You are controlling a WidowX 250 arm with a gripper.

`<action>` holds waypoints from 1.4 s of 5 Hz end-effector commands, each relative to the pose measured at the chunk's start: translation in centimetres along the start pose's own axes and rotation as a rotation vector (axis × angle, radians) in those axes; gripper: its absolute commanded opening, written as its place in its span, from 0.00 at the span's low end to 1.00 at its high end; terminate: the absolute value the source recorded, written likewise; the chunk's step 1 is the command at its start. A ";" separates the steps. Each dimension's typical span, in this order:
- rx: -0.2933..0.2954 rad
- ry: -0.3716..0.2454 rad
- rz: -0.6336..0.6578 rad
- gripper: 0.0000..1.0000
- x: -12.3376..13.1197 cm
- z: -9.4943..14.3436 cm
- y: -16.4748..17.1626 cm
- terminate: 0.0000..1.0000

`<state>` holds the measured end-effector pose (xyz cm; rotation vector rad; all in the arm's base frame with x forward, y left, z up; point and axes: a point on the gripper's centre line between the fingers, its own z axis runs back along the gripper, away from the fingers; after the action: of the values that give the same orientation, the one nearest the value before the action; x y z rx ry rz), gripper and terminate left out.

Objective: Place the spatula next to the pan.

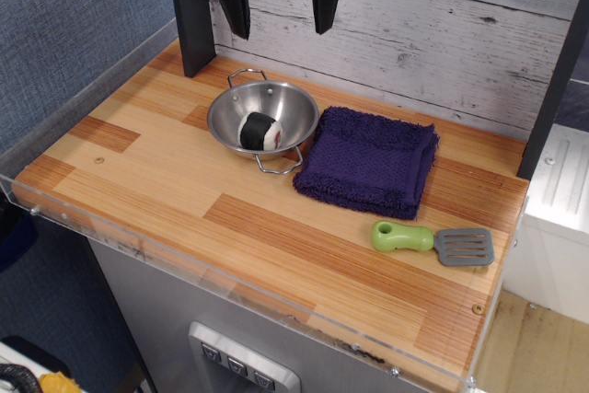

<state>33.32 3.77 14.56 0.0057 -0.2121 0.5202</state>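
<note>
The spatula (pixel 433 241) lies flat on the wooden tabletop near the right front, lime-green handle to the left and grey slotted blade to the right. The pan (pixel 262 119), a shiny steel bowl with two wire loop handles, sits at the back middle and holds a black-and-white sushi roll (pixel 260 131). My gripper (pixel 280 8) hangs high at the top of the view, above the pan. Its two black fingers are spread apart with nothing between them. It is far from the spatula.
A folded purple cloth (pixel 370 162) lies between the pan and the spatula, touching the pan's near handle. A dark post (pixel 191 11) stands at the back left. A clear plastic rim (pixel 230 287) edges the table front. A white unit (pixel 561 181) stands to the right.
</note>
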 end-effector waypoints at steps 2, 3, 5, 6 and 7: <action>-0.007 -0.010 -0.147 1.00 0.4 0.2 -0.5 0.00; -0.004 -0.084 -0.320 1.00 1.3 0.6 -0.9 0.00; -0.084 -0.040 -0.728 1.00 -1.0 -0.2 -3.0 0.00; -0.122 -0.033 -0.949 1.00 -3.8 -0.5 -3.7 0.00; -0.133 -0.026 -1.125 1.00 -7.0 -0.7 -3.6 0.00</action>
<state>29.19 -3.32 11.18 -0.0082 -0.1833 -0.6240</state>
